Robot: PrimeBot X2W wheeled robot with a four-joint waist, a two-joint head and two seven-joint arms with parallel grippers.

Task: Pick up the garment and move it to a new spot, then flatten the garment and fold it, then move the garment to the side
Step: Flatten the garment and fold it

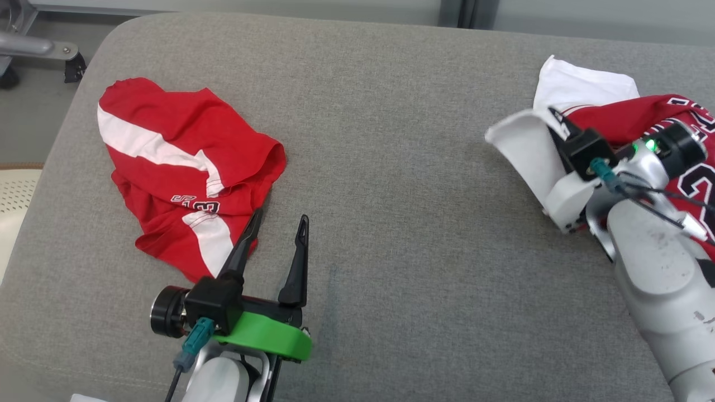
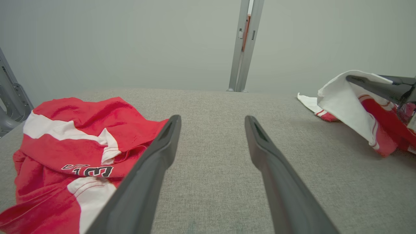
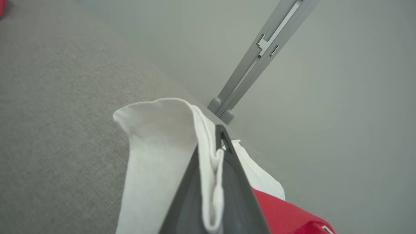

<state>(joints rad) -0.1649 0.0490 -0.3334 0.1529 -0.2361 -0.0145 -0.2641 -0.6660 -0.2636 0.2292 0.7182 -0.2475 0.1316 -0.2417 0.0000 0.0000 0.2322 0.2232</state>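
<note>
Grey woven cloth covers the table (image 1: 391,167), whose far left corner is rounded; behind its far edge stand a pale wall and a grey metal post (image 2: 245,45). The garment, a red and white jersey (image 1: 625,120) with black numerals, lies bunched at the right edge toward the far right corner. The right hand (image 1: 558,120) is there, its two dark fingers (image 3: 239,182) pressed together on a white fold of the jersey, which is pinched between them and stands up off the table in a loose flap. Some white cloth trails flat toward the far edge, and the red part lies beside and under the pale forearm. A second piece, red shorts (image 1: 184,167) with white stripes and a small black number, lies crumpled near the left edge. The left hand (image 1: 280,216) is near the front edge, just right of the shorts, its fingers spread wide and holding nothing; its left finger shows over the shorts' hem.
</note>
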